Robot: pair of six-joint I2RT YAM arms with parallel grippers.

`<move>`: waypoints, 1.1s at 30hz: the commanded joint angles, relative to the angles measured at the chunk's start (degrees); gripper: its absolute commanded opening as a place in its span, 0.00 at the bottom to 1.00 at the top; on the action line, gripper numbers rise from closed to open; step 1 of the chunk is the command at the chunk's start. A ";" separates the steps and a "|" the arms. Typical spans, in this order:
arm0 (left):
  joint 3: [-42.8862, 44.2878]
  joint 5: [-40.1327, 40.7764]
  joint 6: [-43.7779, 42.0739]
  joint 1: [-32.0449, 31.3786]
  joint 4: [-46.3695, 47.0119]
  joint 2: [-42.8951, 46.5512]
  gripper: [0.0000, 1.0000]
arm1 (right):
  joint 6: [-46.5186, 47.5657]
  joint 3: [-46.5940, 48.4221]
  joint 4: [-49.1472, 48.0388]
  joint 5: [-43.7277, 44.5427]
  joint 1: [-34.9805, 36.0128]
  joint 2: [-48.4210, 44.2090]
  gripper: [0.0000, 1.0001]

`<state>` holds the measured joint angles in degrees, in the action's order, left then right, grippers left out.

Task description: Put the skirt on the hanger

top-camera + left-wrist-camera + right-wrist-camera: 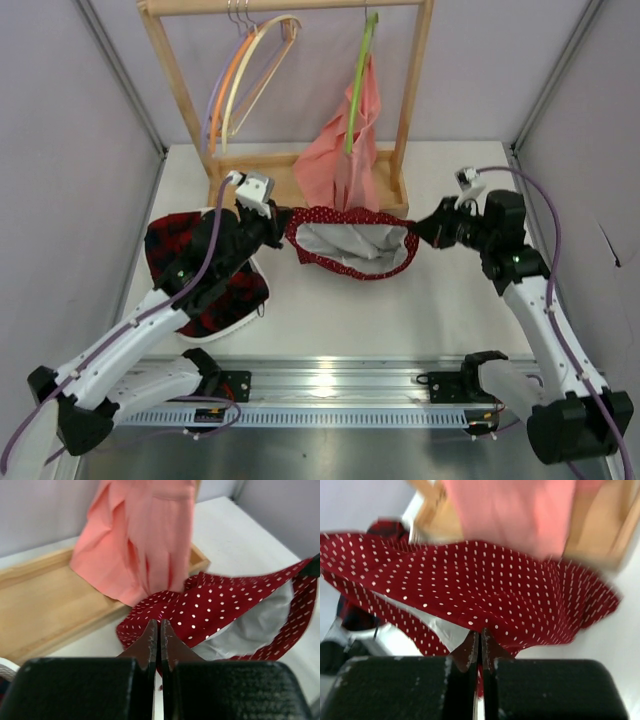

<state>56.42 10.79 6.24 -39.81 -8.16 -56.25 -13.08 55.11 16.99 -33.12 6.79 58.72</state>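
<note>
The skirt (345, 216), dark red with white dots and a pale lining, hangs stretched between both grippers just in front of the wooden rack, its waist spread open. My left gripper (281, 222) is shut on its left edge and my right gripper (418, 228) is shut on its right edge. In the left wrist view the closed gripper (159, 625) pinches the dotted skirt (225, 605). The right wrist view shows the gripper (480, 632) clamped on the skirt (470, 585). The cream hanger (268, 30) hangs by its hook from the rack's top bar, at the upper left.
A wooden rack with a tray base (270, 175) stands at the back. A salmon-pink cloth (345, 150) hangs there on a lime-green hanger (357, 80), right behind the skirt. Orange and lilac hangers sit beside the cream one. A red-black plaid garment (190, 250) lies under my left arm.
</note>
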 commanded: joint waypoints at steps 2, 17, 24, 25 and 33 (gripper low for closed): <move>-5.70 -0.14 3.33 -0.44 -3.34 10.27 0.00 | -1.33 -8.25 8.21 6.40 -0.81 -10.36 0.00; -14.06 -0.41 12.13 -16.61 -17.49 11.95 0.00 | -6.70 -11.87 26.59 1.49 4.80 -13.38 0.13; -9.43 -7.88 9.76 -16.79 -26.61 14.23 0.99 | -5.12 -5.47 31.69 3.84 7.01 -15.39 0.99; -8.71 -8.32 9.41 -16.88 -27.60 14.59 1.00 | -5.03 -3.02 32.05 4.47 6.93 -15.39 0.99; 3.68 12.22 15.55 -16.70 -29.01 12.75 0.99 | -8.80 0.09 22.68 12.02 7.89 -9.59 0.99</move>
<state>54.11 12.36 18.20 -56.40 -37.10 -42.04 -19.64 55.16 44.88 -25.06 13.85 46.68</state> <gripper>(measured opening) 0.994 0.991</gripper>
